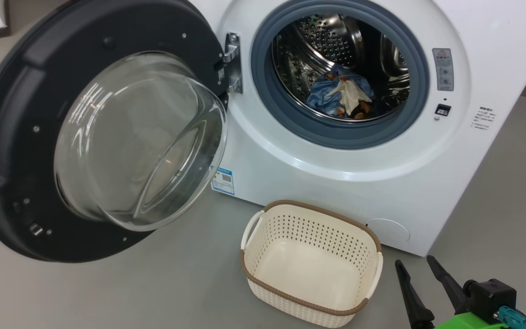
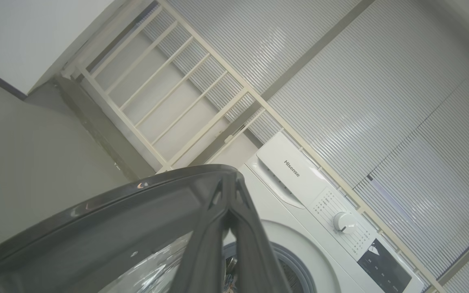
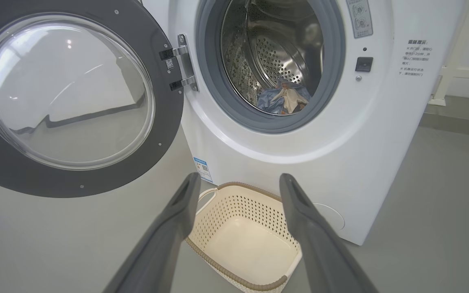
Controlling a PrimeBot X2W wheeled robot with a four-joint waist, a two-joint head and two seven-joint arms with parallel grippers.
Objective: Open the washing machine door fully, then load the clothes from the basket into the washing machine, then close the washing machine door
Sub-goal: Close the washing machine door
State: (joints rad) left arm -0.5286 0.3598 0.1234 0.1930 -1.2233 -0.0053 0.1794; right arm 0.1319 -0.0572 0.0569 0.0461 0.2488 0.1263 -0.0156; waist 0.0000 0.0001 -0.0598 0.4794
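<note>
Clothes (image 1: 340, 93) lie low in the steel drum (image 1: 322, 36) of the washing machine (image 1: 336, 183), a blue and cream bundle towards the far wall. Basket (image 1: 290, 233) stands empty on the floor, near side of the machine front, just right of the door's lower edge. Washing machine door (image 1: 16, 91) is swung wide to the left, glass bowl facing out.

Left gripper (image 2: 228, 189): fingers pressed together at the door's outer rim, far from the hinge. Cannot tell whether the rim is nipped between them or only touched. Right gripper (image 1: 414, 261): fingers spread, holding nothing, low at the near right, well apart from door and basket.

Judgement: loading is done and the closing step is in hand. Next move calls for carrying the rim rightward in an arc about the hinge, then a firm push so the latch catches. Watch that the door's lower edge passes the basket.
</note>
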